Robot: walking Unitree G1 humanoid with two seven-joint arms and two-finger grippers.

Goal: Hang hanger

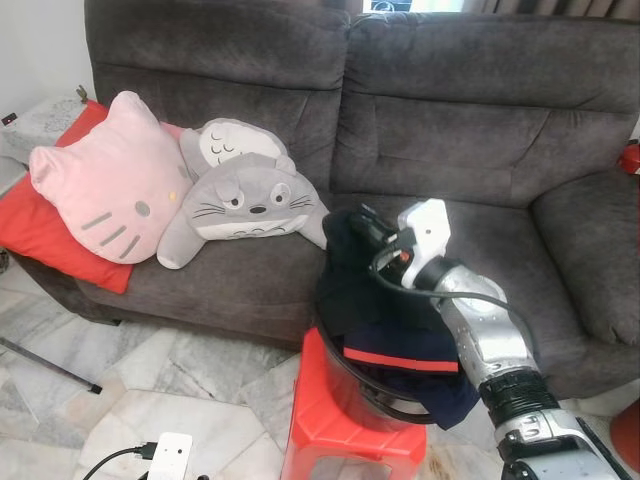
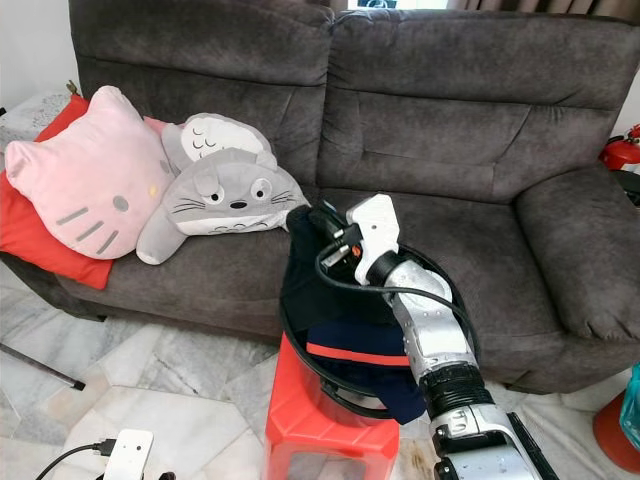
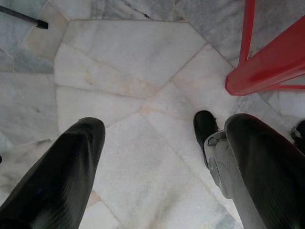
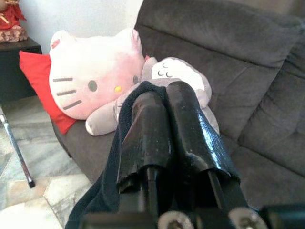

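A dark navy garment (image 1: pixel 375 305) with a red stripe hangs out of a black round basket (image 1: pixel 388 406) that stands on a red plastic stool (image 1: pixel 335 440) in front of the sofa. My right gripper (image 1: pixel 352 226) is shut on the garment's upper edge and holds it up above the basket; in the right wrist view the cloth (image 4: pixel 121 124) drapes over the closed fingertips (image 4: pixel 183 102). My left gripper (image 3: pixel 164 126) hangs idle and open over the marble floor beside a leg of the stool (image 3: pixel 267 71). I can make out no hanger.
A grey sofa (image 1: pixel 450 130) fills the background. On its left seat lie a pink cat-face pillow (image 1: pixel 110 180), a grey plush (image 1: pixel 245 195) and a red cushion (image 1: pixel 40 225). A black rod (image 1: pixel 50 365) lies on the floor.
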